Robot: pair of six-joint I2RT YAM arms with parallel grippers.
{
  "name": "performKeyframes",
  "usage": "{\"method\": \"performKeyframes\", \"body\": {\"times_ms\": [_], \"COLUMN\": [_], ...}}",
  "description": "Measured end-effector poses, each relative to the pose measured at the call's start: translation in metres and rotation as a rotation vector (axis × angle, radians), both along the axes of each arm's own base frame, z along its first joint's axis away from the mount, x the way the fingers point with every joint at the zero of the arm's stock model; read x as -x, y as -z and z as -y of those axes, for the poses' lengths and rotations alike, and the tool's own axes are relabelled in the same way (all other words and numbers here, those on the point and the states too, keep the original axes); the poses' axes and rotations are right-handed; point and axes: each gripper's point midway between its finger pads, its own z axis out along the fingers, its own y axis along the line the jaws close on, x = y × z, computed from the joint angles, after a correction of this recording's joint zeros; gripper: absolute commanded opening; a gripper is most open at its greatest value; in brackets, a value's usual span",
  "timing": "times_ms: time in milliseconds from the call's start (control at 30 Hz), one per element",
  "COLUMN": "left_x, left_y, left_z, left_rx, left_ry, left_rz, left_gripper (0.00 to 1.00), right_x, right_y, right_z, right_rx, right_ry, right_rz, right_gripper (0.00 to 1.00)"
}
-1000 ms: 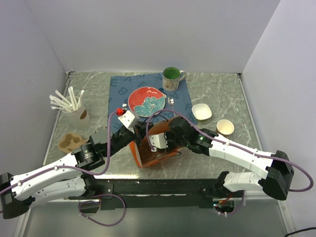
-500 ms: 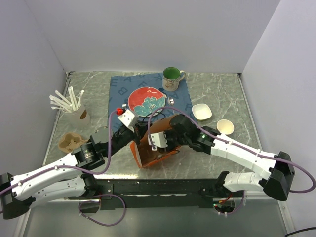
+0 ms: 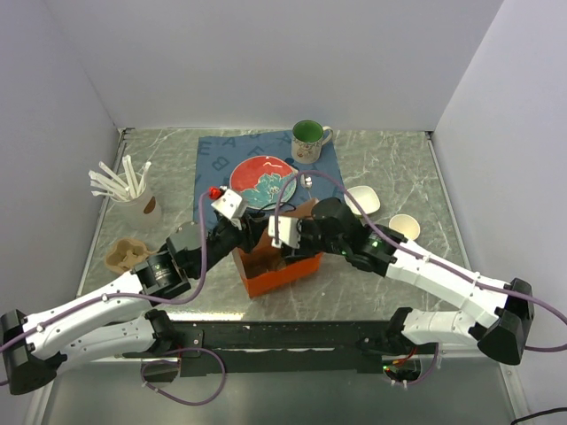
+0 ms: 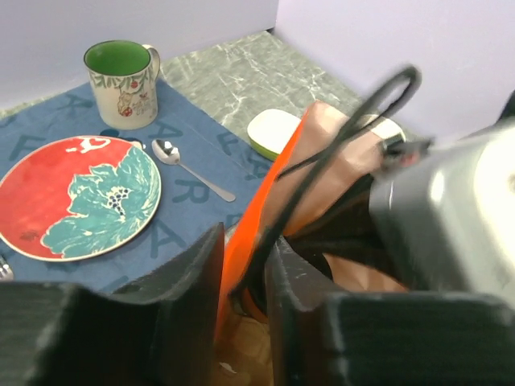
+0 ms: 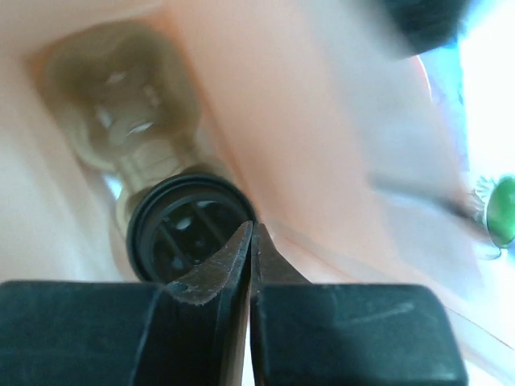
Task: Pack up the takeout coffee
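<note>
The takeout coffee shows only in the right wrist view: its round black lid (image 5: 189, 229) lies low inside the orange paper bag (image 3: 282, 270), above a tan cup shape. In the top view the cup is hidden in the bag. The bag stands upright at the table's front centre. My left gripper (image 4: 243, 277) is opening at the bag's left rim (image 4: 261, 205) and its black handle (image 4: 338, 133). My right gripper (image 5: 251, 241) is shut on nothing inside the bag, just above the lid. Both grippers (image 3: 244, 237) (image 3: 292, 243) sit at the bag's mouth.
A blue mat (image 3: 213, 164) holds a red plate (image 3: 262, 181), a green mug (image 3: 308, 139) and a spoon (image 4: 189, 169). A white dish (image 3: 361, 199) and a lidless tan cup (image 3: 404, 227) stand right. A cup of white sticks (image 3: 128, 190) and a pulp carrier (image 3: 124, 255) stand left.
The bag has straightened a little. The right gripper has moved up inside it.
</note>
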Motion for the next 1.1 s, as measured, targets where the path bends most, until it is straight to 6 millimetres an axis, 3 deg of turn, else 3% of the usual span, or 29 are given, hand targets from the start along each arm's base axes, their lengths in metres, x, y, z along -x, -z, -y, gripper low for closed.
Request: {"method": "performKeyframes", "body": {"times_ms": [200,367,400,633,900,1100], "left_x": [-0.011,-0.022,-0.024,-0.032,-0.041,-0.046], "left_y": [0.000,-0.008,-0.011,-0.035,-0.031,-0.039], "left_z": [-0.002,-0.002,-0.003,-0.007,-0.019,-0.030], "left_rx": [-0.014,-0.019,-0.019,0.017,0.009,0.005], "left_ry": [-0.054,-0.099,-0.107,-0.160,-0.248,-0.316], "left_rz": [-0.023,-0.027,-0.027,-0.010,-0.032,-0.044], "left_gripper": [0.51,0.64,0.65,0.73,0.82,0.91], "right_x": [-0.015,-0.013,-0.013,-0.021,-0.032,-0.045], "right_y": [-0.036,-0.046,-0.049,-0.083,-0.094,-0.120], "right_z": [-0.009,-0.013,-0.013,-0.013,-0.012,-0.007], "right_rx": [-0.115,-0.163,-0.173,-0.266,-0.300,-0.359], "right_ry": [0.105,0.127,0.134,0.198,0.289,0.386], "right_rz": [0.000,-0.033,-0.039,-0.046,-0.090,-0.089], "right_gripper": [0.11,0.12,0.17,0.22,0.25,0.30]}}
